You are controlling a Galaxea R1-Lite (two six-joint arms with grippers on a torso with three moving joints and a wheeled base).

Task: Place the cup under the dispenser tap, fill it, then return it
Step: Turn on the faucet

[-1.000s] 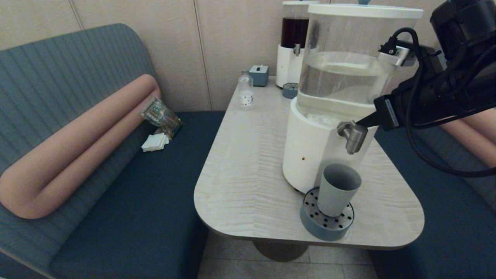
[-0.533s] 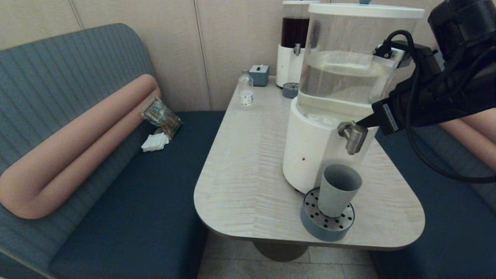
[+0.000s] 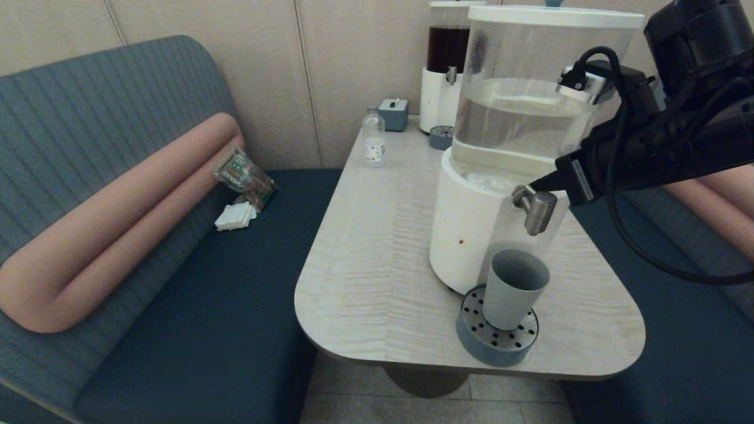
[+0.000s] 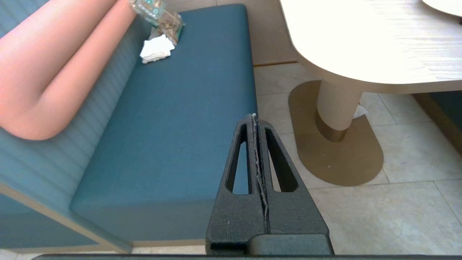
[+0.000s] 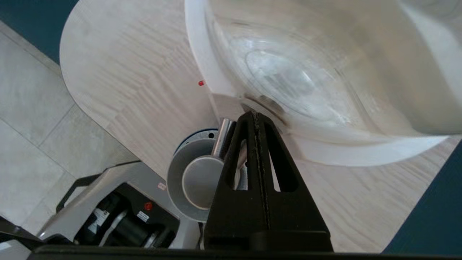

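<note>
Cup (image 3: 513,288) stands upright on the round drip tray (image 3: 496,344), right under the tap (image 3: 535,208) of the big clear-tank dispenser (image 3: 518,112), near the table's (image 3: 377,253) front edge. No water visible running; cannot tell how full the cup is. Right gripper (image 3: 535,185) has its fingers pressed together, holding nothing, tip at the back of the tap, seemingly there to work it. Left gripper (image 4: 255,122) is likewise closed and empty, parked low beside the bench (image 4: 173,119), well apart from the work. Handling judgement: cup looks light, rigid, matte, so probably not slippery; once filled it will be heavier and apt to slosh. No handle, so take it around the wall about midway up, approaching from the open front or right side. Room: the dispenser base (image 3: 465,235) crowds the cup from behind and the tap hangs just above its rim, so draw it out sideways before lifting. Bare tabletop to the left offers space for setting it down.
</note>
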